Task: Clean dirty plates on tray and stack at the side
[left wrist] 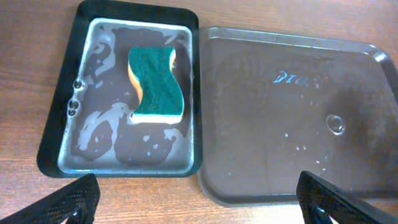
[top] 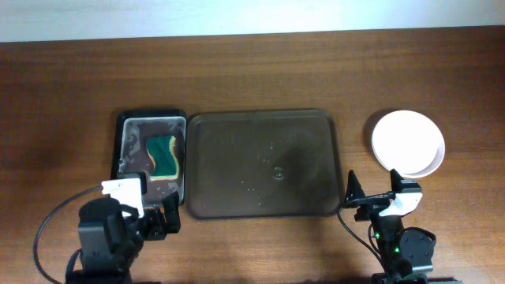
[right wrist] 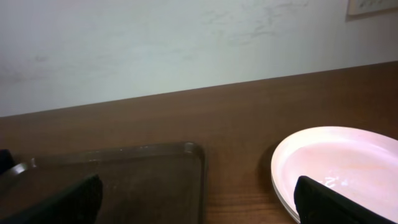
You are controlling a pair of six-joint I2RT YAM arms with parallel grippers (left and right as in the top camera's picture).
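The dark brown tray (top: 264, 162) lies mid-table with only water drops on it; it also shows in the left wrist view (left wrist: 292, 112) and the right wrist view (right wrist: 124, 180). The plates (top: 407, 142) sit in a stack on the table right of the tray, a pinkish white one on top (right wrist: 339, 165); the ones under it are mostly hidden. My left gripper (top: 154, 221) is open and empty at the front edge, below the small black tray; its fingertips show in the left wrist view (left wrist: 199, 202). My right gripper (top: 371, 193) is open and empty, just in front of the plates (right wrist: 199, 199).
A small black tray (top: 151, 154) with soapy water holds a green-yellow sponge (top: 163, 155) left of the brown tray; the sponge also shows in the left wrist view (left wrist: 155, 84). A pale wall stands behind the table's far edge (right wrist: 186, 43).
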